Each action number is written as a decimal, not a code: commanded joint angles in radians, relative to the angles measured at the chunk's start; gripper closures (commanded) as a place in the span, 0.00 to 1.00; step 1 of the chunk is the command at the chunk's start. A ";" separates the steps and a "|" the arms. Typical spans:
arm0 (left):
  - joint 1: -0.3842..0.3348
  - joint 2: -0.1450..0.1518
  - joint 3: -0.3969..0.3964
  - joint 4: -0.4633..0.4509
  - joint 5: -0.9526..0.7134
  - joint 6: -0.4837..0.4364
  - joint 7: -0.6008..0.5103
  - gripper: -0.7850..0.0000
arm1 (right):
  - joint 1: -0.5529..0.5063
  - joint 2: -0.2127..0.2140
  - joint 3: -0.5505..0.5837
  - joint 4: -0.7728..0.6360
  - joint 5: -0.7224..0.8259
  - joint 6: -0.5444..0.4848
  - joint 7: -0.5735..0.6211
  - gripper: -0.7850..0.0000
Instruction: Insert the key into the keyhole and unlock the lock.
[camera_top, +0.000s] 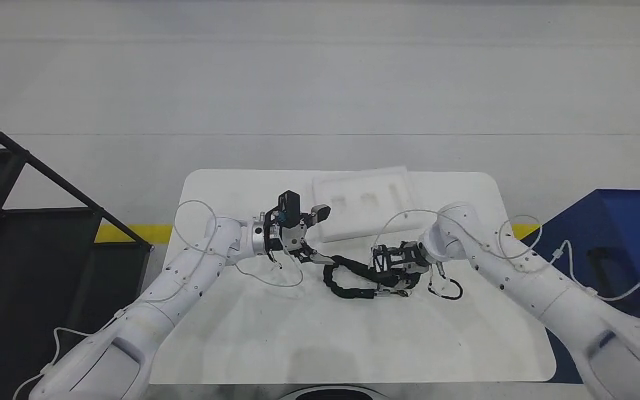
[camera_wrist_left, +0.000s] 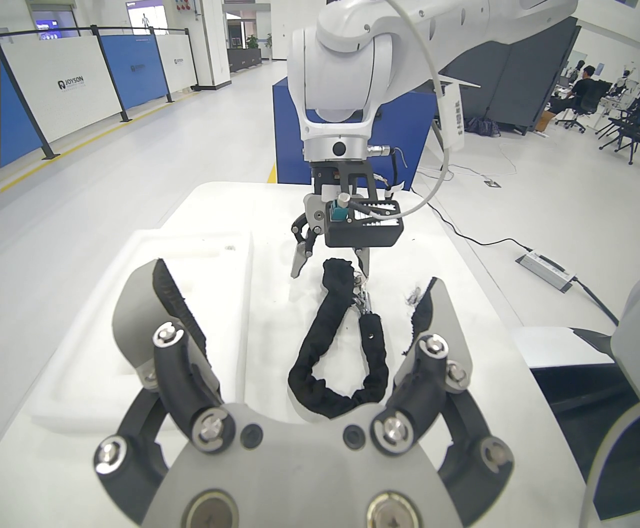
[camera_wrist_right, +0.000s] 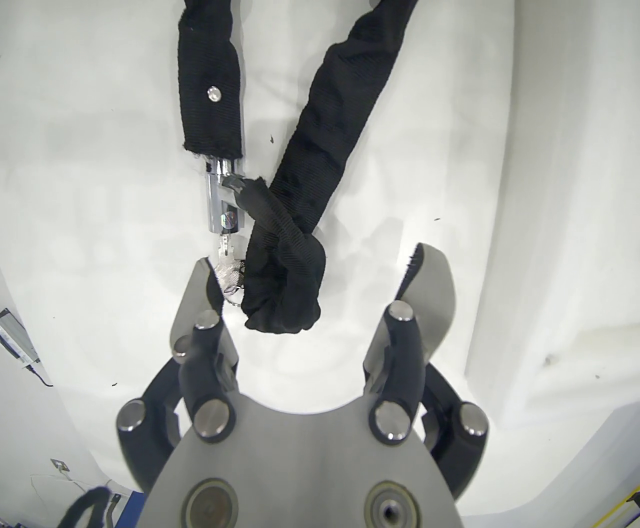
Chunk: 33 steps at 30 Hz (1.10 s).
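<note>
Key (camera_wrist_right: 227, 260) sits in the lock (camera_wrist_right: 223, 205), which looks unopened; turning is left. Right gripper (camera_wrist_right: 312, 260) gapes wide beside it, and left gripper (camera_wrist_left: 296, 275) is wide too.

One table (camera_top: 250, 335) bears one chain (camera_wrist_left: 320, 330), laid in one loop inside one black sleeve; in the right wrist view two strands of it run toward the lock, and one rivet (camera_wrist_right: 214, 93) sits on the sleeve. There is one lock (camera_wrist_right: 223, 200), a single chrome cylinder, and one key (camera_wrist_right: 227, 265). One white tray (camera_top: 325, 228) has two recesses. Two arms are at the table, the left arm (camera_top: 180, 290) and the right arm (camera_top: 530, 285), with one gripper each: the left gripper (camera_wrist_left: 296, 274) and the right gripper (camera_wrist_right: 312, 255). Each gripper has two fingers (camera_wrist_left: 145, 310), four in all.
</note>
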<state>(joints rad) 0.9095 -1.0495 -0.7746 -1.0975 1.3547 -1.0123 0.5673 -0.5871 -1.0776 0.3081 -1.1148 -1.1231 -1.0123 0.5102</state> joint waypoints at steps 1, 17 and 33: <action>0.000 0.000 0.000 0.000 0.000 0.000 0.000 0.00 | 0.016 -0.008 -0.033 0.017 -0.007 0.000 -0.027 0.54; 0.000 0.000 0.000 0.000 0.000 0.000 0.000 0.00 | 0.054 -0.062 -0.138 0.097 -0.038 0.000 -0.132 1.00; 0.000 0.000 0.000 0.000 0.000 0.000 0.000 0.00 | 0.069 0.079 -0.138 -0.095 0.066 0.000 -0.341 1.00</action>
<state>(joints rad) 0.9095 -1.0495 -0.7746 -1.0975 1.3547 -1.0123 0.5673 -0.5199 -1.0104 0.1700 -1.1949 -1.0635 -1.0123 0.1789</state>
